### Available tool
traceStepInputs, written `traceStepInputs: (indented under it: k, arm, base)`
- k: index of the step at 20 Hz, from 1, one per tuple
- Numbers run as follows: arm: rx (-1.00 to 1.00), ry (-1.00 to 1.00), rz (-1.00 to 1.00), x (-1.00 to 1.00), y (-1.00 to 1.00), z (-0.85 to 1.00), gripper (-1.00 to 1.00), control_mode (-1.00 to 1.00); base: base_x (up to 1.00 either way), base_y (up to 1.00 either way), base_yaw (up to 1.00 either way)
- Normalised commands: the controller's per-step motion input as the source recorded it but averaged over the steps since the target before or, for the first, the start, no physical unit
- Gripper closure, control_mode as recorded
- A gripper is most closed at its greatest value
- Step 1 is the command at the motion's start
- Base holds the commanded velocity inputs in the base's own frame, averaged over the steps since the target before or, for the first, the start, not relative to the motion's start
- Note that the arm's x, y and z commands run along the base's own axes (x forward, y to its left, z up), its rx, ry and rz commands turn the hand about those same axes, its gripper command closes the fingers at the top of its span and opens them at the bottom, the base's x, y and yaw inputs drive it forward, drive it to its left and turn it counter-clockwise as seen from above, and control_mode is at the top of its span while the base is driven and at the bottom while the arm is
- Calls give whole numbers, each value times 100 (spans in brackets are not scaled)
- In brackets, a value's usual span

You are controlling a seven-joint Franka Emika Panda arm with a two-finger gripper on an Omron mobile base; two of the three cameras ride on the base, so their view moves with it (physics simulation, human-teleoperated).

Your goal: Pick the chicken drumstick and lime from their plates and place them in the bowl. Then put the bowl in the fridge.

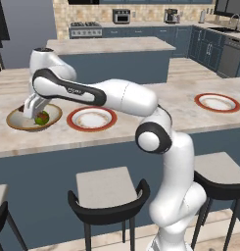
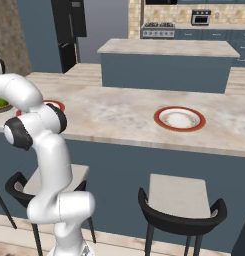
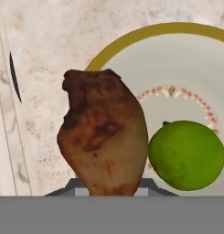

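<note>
A kitchen with blue cabinets (image 1: pixel 204 46) and a marbled beige worktop (image 1: pixel 141 125) running across the front, an island (image 1: pixel 111 56) behind it and stools (image 1: pixel 108 196) tucked below.

In the left base view, far left on the worktop sits the bowl (image 1: pixel 16 122), tan with a darker rim. The lime (image 1: pixel 42 118) lies inside it. The gripper (image 1: pixel 32 113) hangs over the bowl, touching or just above the lime's left side. In the hand view the drumstick (image 3: pixel 104 137) stands between the gripper's tips, thick end away from the camera, its lower end pinched at the bottom of the picture; the jaws are nearly closed on it. The lime (image 3: pixel 186 154) lies just right of the drumstick in that view, on the pale floor of the bowl (image 3: pixel 131 39), and the drumstick hangs over the bowl's rim, partly above bare worktop.

Just right of the bowl lies a red-rimmed plate (image 1: pixel 72 120), bare, close to the bowl but not touching it. The white arm (image 1: pixel 121 98) reaches across above this plate from the lower right. Well apart, far right on the worktop, lies the second plate (image 1: pixel 202 100), also bare.

In the right base view the lime (image 2: pixel 0 103) shows at the left edge behind the arm; one plate (image 2: pixel 56 104) peeks out beside the arm and the other (image 2: pixel 161 120) lies mid-worktop. The dark fridge (image 2: pixel 69 30) stands at the back left.
</note>
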Motion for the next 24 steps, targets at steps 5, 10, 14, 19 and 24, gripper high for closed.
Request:
traceStepInputs:
  k: [5,10,14,19,24]
  arm:
    - [0,0,-17,4,0,-21,100,-100]
    - [0,0,-13,11,1,-21,100,-100]
    - [0,0,-8,13,7,-12,100,-100]
    - [0,0,-5,15,14,-7,100,-100]
    - [0,0,0,18,22,0,-100,-100]
  base:
    - [0,0,0]
    - [0,0,0]
    - [0,0,0]
    - [0,0,0]
    - [0,0,0]
